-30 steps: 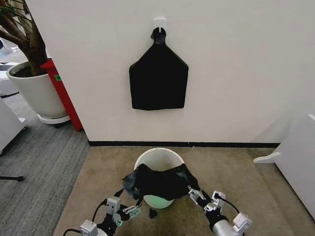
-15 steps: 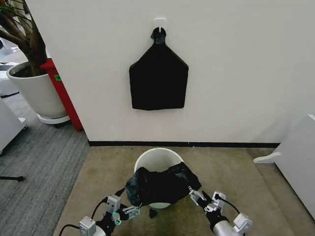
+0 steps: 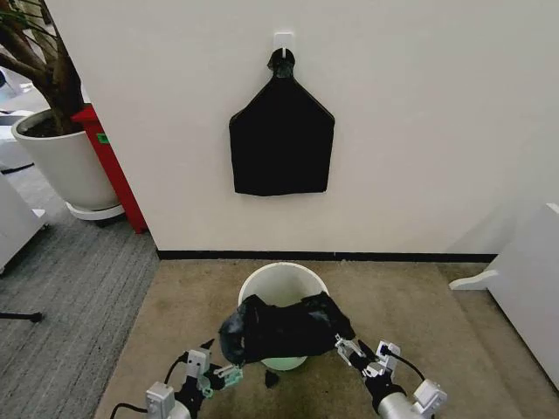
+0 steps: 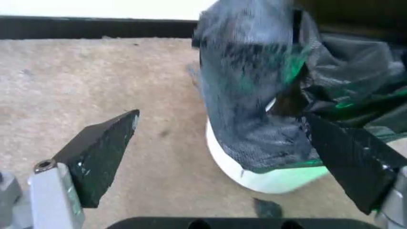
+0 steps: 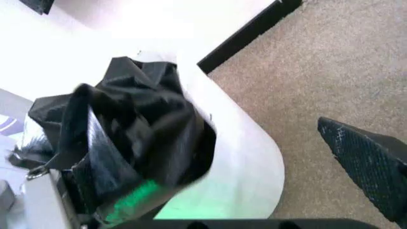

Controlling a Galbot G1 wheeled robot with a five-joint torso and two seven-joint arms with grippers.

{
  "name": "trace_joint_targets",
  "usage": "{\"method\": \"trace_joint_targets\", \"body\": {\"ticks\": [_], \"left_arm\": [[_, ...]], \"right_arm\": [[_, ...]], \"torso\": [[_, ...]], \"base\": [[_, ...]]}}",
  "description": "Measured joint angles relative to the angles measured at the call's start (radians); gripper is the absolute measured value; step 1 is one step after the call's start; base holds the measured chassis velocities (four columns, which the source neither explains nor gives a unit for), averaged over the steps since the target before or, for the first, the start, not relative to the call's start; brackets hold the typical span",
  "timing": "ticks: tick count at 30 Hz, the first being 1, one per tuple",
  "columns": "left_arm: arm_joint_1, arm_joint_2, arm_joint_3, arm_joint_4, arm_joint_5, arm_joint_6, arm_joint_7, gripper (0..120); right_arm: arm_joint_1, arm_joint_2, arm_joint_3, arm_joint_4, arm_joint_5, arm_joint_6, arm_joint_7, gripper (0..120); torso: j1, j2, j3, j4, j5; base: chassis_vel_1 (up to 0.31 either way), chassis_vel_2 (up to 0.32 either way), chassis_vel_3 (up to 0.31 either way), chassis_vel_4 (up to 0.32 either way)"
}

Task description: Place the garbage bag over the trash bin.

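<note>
The pale trash bin (image 3: 281,281) stands on the tan carpet close to the wall. The glossy black garbage bag (image 3: 284,330) lies bunched over its near rim and covers the front half of the opening. My left gripper (image 3: 220,377) sits low at the bag's left edge, and in the left wrist view its fingers (image 4: 102,152) stand wide apart, with the garbage bag (image 4: 254,95) and trash bin (image 4: 267,179) ahead. My right gripper (image 3: 353,353) is at the bag's right edge, open. In its wrist view the garbage bag (image 5: 140,129) drapes over the trash bin (image 5: 248,157) beside one finger.
A flat black bundle (image 3: 281,144) hangs from a wall hook above the bin. A white plant pot (image 3: 65,161) and a red object (image 3: 109,166) stand at the left, white furniture (image 3: 524,279) at the right. A small black scrap (image 3: 272,380) lies on the carpet.
The bag is bunched about as before on the bin's near rim. The left gripper has dropped back slightly.
</note>
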Motion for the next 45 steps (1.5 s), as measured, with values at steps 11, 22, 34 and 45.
{"method": "trace_joint_targets", "body": {"ticks": [11, 22, 34, 45], "left_arm": [[-0.023, 0.005, -0.017, 0.037, -0.009, -0.004, 0.016, 100], [-0.069, 0.009, 0.0, 0.081, 0.01, -0.014, 0.037, 100], [-0.033, 0.016, -0.013, 0.038, 0.043, -0.025, 0.051, 100], [-0.066, 0.009, 0.008, 0.078, 0.051, -0.024, 0.065, 100]], "right_arm": [[-0.025, -0.016, 0.059, 0.023, 0.066, -0.005, -0.006, 100], [-0.046, -0.022, 0.099, 0.062, 0.194, -0.027, -0.022, 100], [-0.091, -0.048, 0.079, 0.021, -0.128, 0.003, -0.122, 100], [-0.048, -0.008, 0.068, -0.066, -0.084, 0.014, -0.06, 100]], "torso": [[0.0, 0.0, 0.0, 0.0, 0.0001], [0.0, 0.0, 0.0, 0.0, 0.0], [0.0, 0.0, 0.0, 0.0, 0.0002], [0.0, 0.0, 0.0, 0.0, 0.0]], "base": [[0.0, 0.0, 0.0, 0.0], [0.0, 0.0, 0.0, 0.0], [0.0, 0.0, 0.0, 0.0], [0.0, 0.0, 0.0, 0.0]]}}
